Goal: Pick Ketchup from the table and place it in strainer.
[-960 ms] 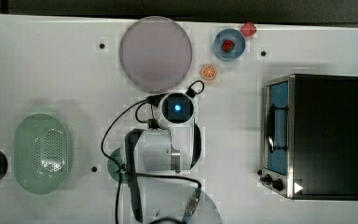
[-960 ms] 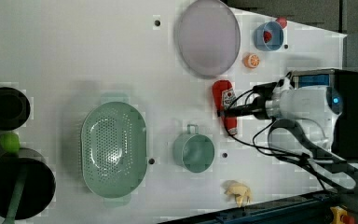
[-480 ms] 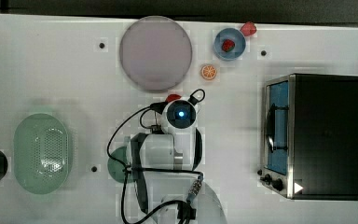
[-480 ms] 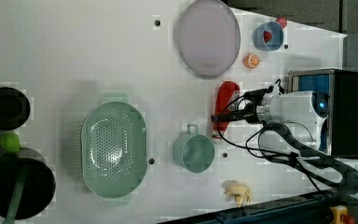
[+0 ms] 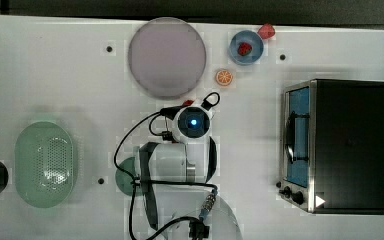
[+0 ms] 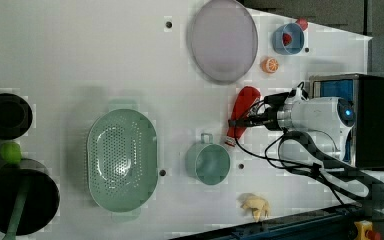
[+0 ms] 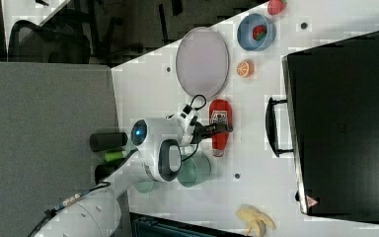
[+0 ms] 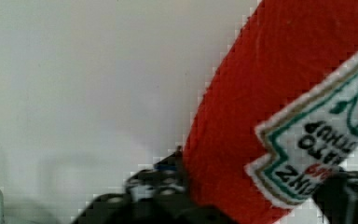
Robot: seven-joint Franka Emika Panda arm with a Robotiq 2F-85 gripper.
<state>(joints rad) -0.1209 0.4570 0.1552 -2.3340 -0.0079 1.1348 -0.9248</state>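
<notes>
- Red ketchup (image 6: 241,114) lies on the table (image 6: 105,55) beside the green cup (image 6: 208,162) — gripper (image 6: 245,120) straddling it, fingers apart, seemingly unclamped.
- Grasp step; next, clamp, lift, carry to strainer (image 6: 122,159).

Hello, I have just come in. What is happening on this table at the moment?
A robot arm has its gripper around a red ketchup bottle near the middle of the white table. The fingers sit on either side of the bottle, and it is hard to tell whether they grip it firmly yet. The pale green strainer, where the bottle should go, holds nothing so far. A green cup stands between the bottle and the strainer in the left view.
</notes>
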